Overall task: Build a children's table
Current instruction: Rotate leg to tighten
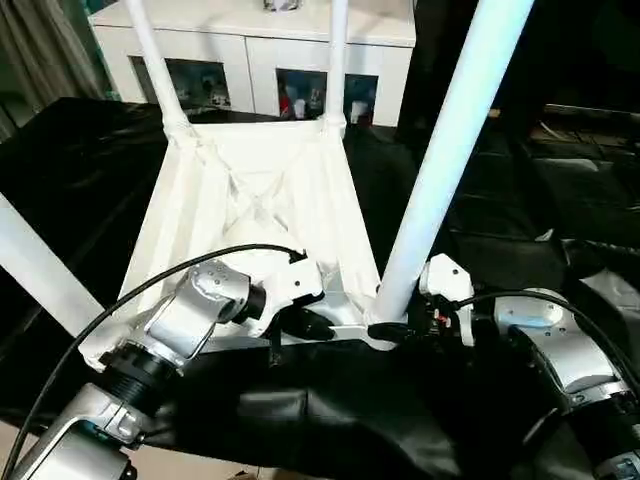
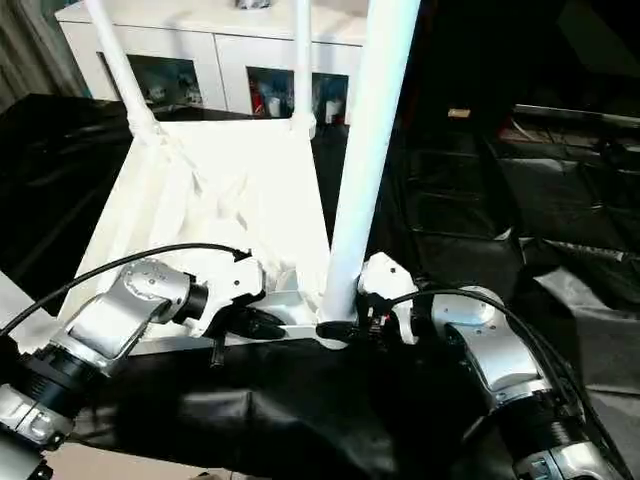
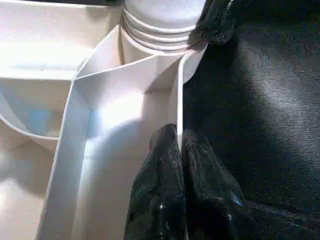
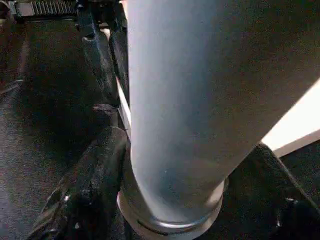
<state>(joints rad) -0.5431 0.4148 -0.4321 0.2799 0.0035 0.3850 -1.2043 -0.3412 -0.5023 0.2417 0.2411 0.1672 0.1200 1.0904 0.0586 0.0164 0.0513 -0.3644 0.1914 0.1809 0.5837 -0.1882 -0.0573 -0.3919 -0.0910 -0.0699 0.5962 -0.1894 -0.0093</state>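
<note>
Lying upside down on a bench covered in black cloth (image 1: 330, 420), the white tabletop (image 1: 262, 205) shows its ribbed underside. Two legs (image 1: 337, 55) stand in the far corner sockets. A third leg (image 1: 40, 275) rises at the near left corner. The fourth leg (image 1: 450, 150) stands in the near right socket (image 1: 375, 325), right in front of the robot.

The left claw (image 1: 305, 322) has its two black fingers (image 3: 165, 190) pressed together on the thin near rim of the tabletop, pinching it. The right claw (image 2: 345, 328) is spread around the bottom of the fourth leg, one finger (image 4: 87, 195) on each side. I cannot tell if it is squeezing the leg or only close to it.

The table looks like light, stiff plastic. It is smooth, so it may be slippery and could slide on the shiny cloth. The rim is thin and might bend a little if pulled hard. I think the best place to hold a leg is low down, near the socket, because it is long and would wobble if held high.

The tabletop's near edge sits close to the bench's near edge, so there is little room to pull it closer. A white cabinet (image 1: 250, 45) stands behind. There is open cloth to the right.
</note>
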